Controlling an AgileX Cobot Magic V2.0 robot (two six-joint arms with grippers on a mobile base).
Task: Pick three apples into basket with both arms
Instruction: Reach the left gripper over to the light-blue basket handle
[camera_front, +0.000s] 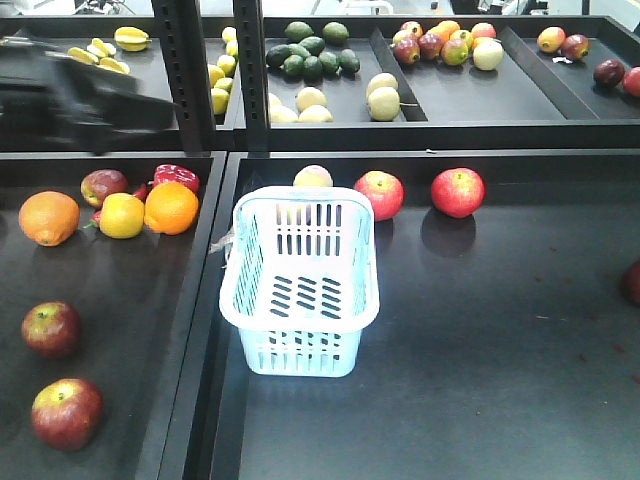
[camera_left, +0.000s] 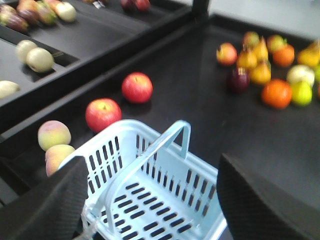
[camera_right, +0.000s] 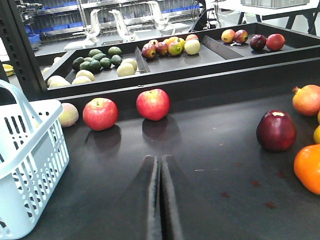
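Though blurred, probably left arm (camera_front: 80, 95); pale fruit (camera_front: 313, 176) half behind basket (camera_front: 295, 352)

A black bench (camera_front: 480, 380) with low raised rims fills the foreground, split by a ridge into a left and a right bay. Behind it a higher black shelf (camera_front: 470, 95) is divided into compartments, and two perforated black posts (camera_front: 185, 70) rise at its front. Beyond, under bright even light, stand white chairs (camera_right: 121, 22), blue crates (camera_right: 50, 27) on racks, a table (camera_right: 235, 6) with dark legs and a pale grey floor (camera_right: 65, 47)
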